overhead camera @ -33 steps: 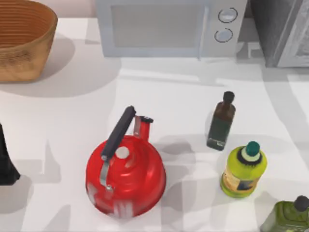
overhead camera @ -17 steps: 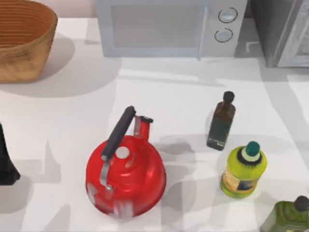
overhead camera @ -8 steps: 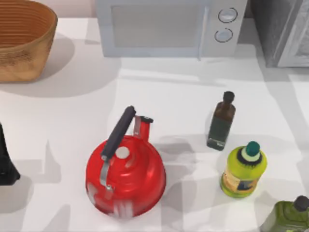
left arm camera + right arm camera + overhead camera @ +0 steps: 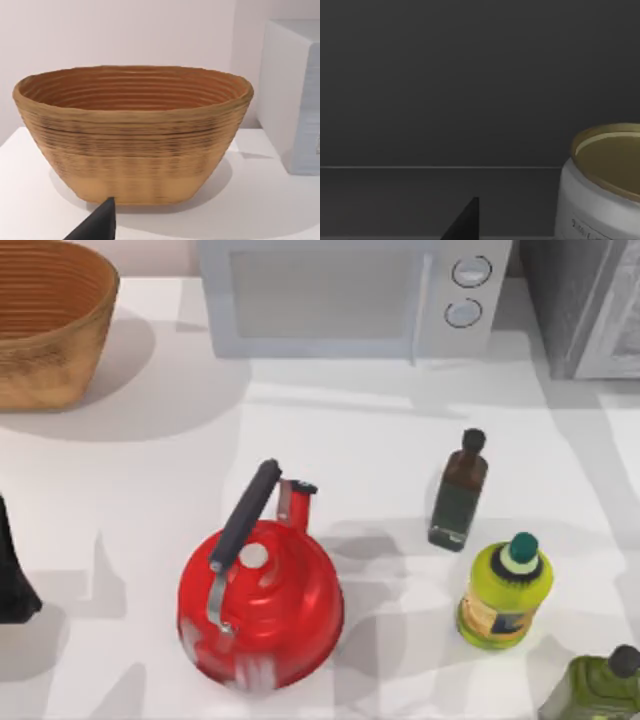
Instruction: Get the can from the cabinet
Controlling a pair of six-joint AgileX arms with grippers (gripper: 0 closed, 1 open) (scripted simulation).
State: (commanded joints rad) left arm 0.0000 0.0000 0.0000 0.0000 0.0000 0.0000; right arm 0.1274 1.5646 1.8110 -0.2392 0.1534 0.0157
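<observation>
The white table [image 4: 380, 430] is carrying a microwave [image 4: 350, 295] and a grey cabinet [image 4: 585, 305] along its far edge, a woven basket [image 4: 45, 320] at far left, a red kettle [image 4: 262, 605] in the middle, and three bottles at right. Inside the dark cabinet, the right gripper [image 4: 465, 222] is facing the can [image 4: 602, 182], not touching it; its opening cannot be told. The left gripper [image 4: 97, 225] is sitting near the basket, opening likewise unclear.
</observation>
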